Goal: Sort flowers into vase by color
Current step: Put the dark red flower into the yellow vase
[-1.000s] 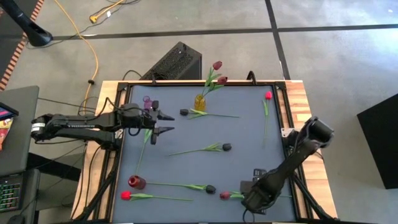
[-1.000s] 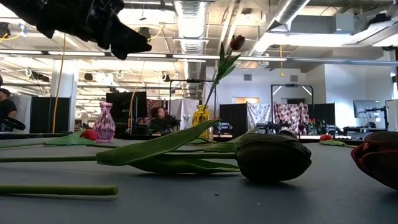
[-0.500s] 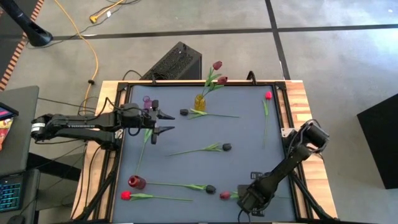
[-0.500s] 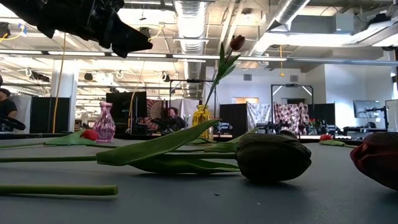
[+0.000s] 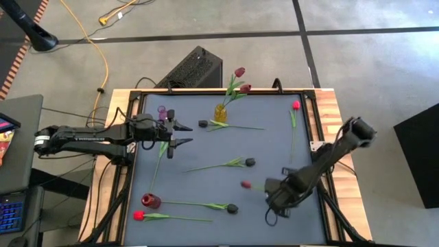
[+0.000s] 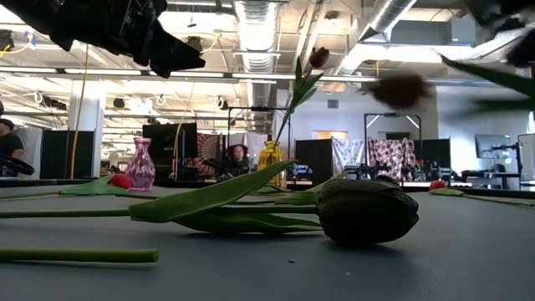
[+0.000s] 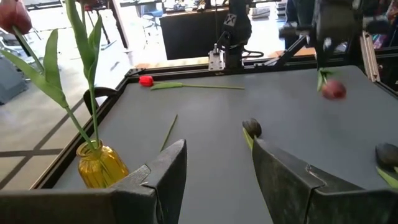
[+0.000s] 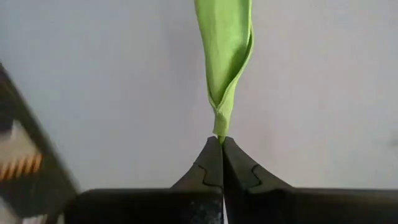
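Note:
My right gripper (image 5: 276, 191) hangs over the table's near right part, shut on a maroon-headed flower (image 5: 245, 184) that is off the table. My left gripper (image 5: 180, 134) stands open above the far left part, next to a purple vase (image 5: 162, 110), with nothing between its fingers (image 7: 168, 174). A yellow vase (image 5: 220, 112) at the far middle holds two maroon flowers (image 5: 239, 72) by their stems. Other flowers lie flat on the mat: a dark one (image 5: 250, 162) in the middle, a red one (image 5: 295, 105) at the far right, and a red one (image 5: 138, 215) near the front left. My right gripper pinches the flower between its two shut fingertips, at the narrow base of a green leaf (image 8: 219, 129) on the stem. The fingers point down from above. The flower is lifted clear of the table, its maroon head (image 7: 334, 91) out toward the table's left.
A dark red vase (image 5: 150, 201) stands at the near left beside a dark-headed flower (image 5: 232, 208). Another dark flower (image 5: 203, 123) lies by the yellow vase. A red-headed flower (image 5: 158, 168) lies under my left gripper. The mat's right middle (image 5: 274, 147) is bare.
My right gripper has shut on the maroon flower's stem near the table's front edge. It has then risen and moved toward the far edge. The flower, which lay on the mat, is now lifted clear.

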Available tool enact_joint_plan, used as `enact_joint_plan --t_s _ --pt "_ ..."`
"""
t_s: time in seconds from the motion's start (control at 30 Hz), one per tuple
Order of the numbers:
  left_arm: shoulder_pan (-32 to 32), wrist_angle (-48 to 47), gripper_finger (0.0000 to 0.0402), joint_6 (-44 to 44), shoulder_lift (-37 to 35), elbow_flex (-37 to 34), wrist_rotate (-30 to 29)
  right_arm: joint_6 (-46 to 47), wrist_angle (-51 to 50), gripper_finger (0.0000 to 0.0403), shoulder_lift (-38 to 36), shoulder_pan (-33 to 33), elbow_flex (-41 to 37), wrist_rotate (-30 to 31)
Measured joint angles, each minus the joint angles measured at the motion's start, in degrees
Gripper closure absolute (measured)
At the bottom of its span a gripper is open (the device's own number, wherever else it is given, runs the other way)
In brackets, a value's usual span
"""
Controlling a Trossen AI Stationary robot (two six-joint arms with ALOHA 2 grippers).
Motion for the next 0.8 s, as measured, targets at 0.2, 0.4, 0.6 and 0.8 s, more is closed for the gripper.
enact_joint_plan --t_s 0.2,0.4,0.6,0.8 --pt "0.0 0.0 0.0229 0.9 1.2 0.0 -0.1 -14.4 12.9 0.0381 -7.6 -3.3 0.0 29.1" --pt "0.1 3.8 0.0229 1.8 6.6 0.0 -1.3 -45.6 34.7 0.0384 -9.1 -10.9 0.0 37.4" --pt "0.1 9.3 0.0229 1.7 12.0 0.0 -1.7 -65.4 55.6 0.0385 -7.9 -24.2 0.0 20.9" --pt "0.1 9.0 0.0229 1.7 12.8 0.0 -3.1 -72.7 77.1 0.0386 -8.2 -37.2 -5.6 11.6"
